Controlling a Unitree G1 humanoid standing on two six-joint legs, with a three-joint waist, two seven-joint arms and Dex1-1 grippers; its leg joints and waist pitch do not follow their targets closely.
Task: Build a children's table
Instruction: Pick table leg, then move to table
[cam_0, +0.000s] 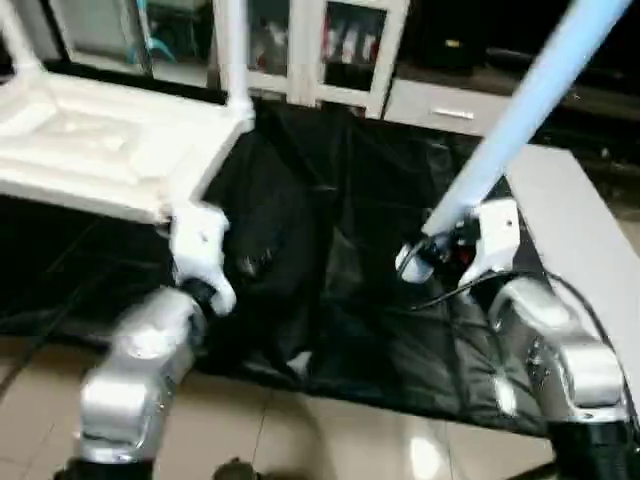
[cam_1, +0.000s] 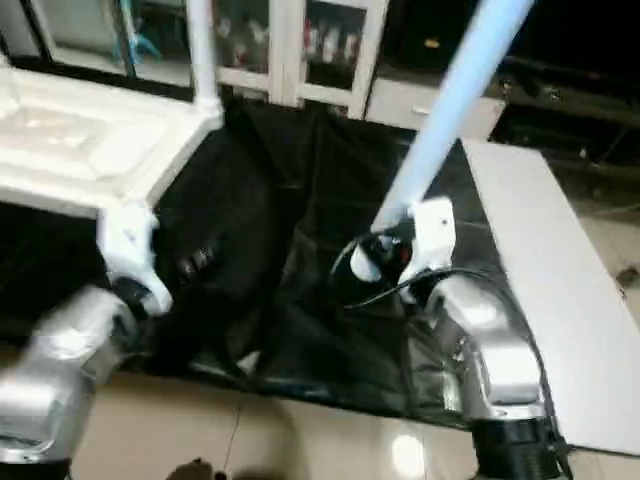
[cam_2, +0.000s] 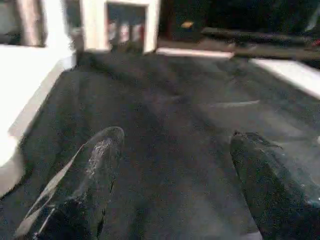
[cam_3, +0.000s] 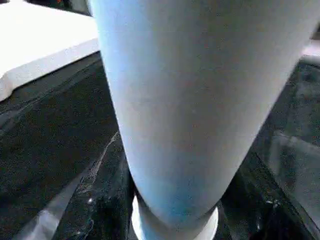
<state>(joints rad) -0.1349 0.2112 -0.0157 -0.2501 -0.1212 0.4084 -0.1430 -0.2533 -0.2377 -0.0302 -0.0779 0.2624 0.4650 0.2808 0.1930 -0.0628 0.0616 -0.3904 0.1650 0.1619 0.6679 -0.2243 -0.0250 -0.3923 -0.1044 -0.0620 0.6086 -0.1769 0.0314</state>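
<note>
The children's table top (cam_0: 90, 150) lies upside down on the black cloth at the far left. Two white legs (cam_0: 232, 50) stand upright in its far corner sockets. My left gripper (cam_2: 175, 140) hovers just beside the top's near right corner (cam_0: 165, 212). Its two black fingers (cam_2: 95, 170) stand wide apart with only cloth between them. My right gripper (cam_0: 440, 248) is shut on the lower end of another long white leg (cam_0: 520, 110). That leg slants up and to the right above the cloth, and its collar end (cam_3: 175, 225) sits just past the grip.
A black cloth (cam_0: 340, 250) covers the table under the work. A flat white board (cam_1: 540, 270) lies along its right side. White cabinets with glass doors (cam_0: 300, 50) stand at the back. Shiny floor tiles (cam_0: 330, 440) lie in front of me.
</note>
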